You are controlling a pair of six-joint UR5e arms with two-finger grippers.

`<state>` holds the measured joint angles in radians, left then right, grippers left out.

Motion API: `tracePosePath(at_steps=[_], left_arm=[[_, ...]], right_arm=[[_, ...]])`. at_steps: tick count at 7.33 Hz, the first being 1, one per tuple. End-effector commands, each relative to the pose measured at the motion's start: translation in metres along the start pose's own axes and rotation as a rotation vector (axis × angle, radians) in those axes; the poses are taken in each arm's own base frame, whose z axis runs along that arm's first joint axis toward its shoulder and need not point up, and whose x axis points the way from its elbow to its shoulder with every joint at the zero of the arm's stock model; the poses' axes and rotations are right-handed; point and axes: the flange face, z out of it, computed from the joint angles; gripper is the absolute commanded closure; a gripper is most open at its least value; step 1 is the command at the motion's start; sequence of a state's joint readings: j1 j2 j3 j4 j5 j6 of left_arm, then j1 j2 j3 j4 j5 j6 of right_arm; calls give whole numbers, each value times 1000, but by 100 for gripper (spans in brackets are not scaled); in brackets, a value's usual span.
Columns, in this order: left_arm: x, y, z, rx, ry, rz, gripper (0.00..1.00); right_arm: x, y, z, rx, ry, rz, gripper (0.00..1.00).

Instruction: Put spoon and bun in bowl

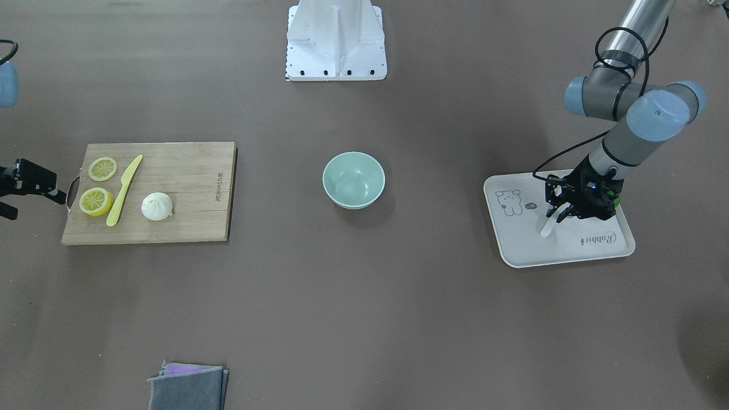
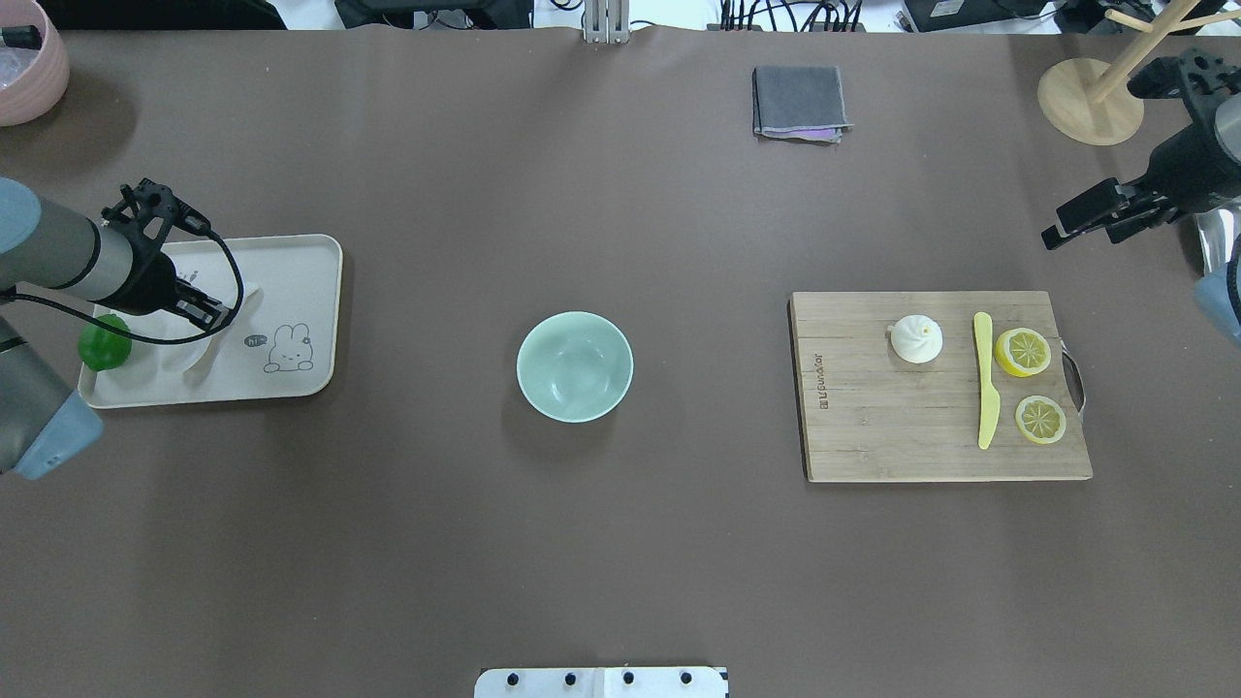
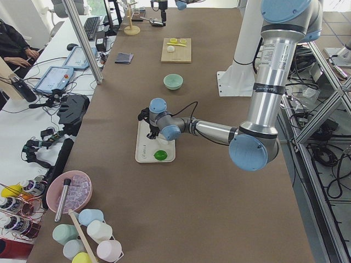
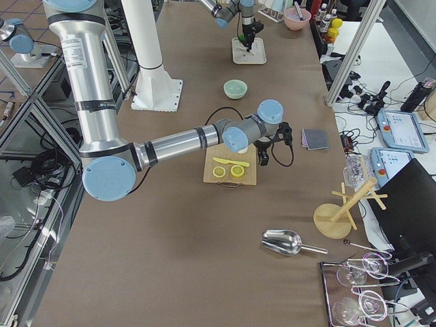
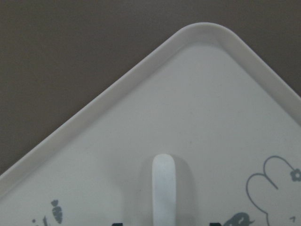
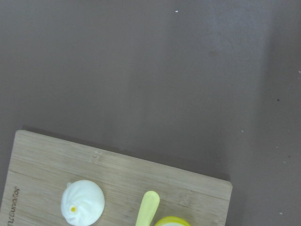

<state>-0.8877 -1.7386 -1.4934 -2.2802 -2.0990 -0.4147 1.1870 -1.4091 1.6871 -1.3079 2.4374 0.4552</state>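
The white spoon (image 1: 548, 228) lies on the beige tray (image 1: 569, 250) at my left; it also shows in the overhead view (image 2: 247, 299) and the left wrist view (image 5: 163, 188). My left gripper (image 1: 561, 215) is low over it, closing, with a finger on each side of the handle. The mint-green bowl (image 1: 353, 179) stands empty at the table's middle. The white bun (image 1: 156, 206) sits on the wooden cutting board (image 1: 188, 193) at my right. My right gripper (image 2: 1055, 228) hangs open and empty beyond the board's far right corner.
A yellow plastic knife (image 2: 986, 393) and two lemon slices (image 2: 1023, 351) share the board. A green lime (image 2: 105, 341) sits on the tray's left end. A folded grey cloth (image 2: 800, 102), a wooden stand (image 2: 1091, 102) and a pink bowl (image 2: 29, 63) are at the far edge.
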Motion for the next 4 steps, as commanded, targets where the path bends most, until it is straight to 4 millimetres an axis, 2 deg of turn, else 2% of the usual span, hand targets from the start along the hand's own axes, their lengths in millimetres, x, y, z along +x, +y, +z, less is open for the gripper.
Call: tracePosePath(at_steps=[1,3,4], left_arm=[[1,0,0,0,0,-27,98],[14,-10,-13,15,23,-17,100],[29,-33,-33,15,34,-30,100]], right_arm=[[-3,-2,-1,1,-1,5,0],[-11,-9,-1,3,-5,15,0],[-12,-10,0,3,-4,19,0]])
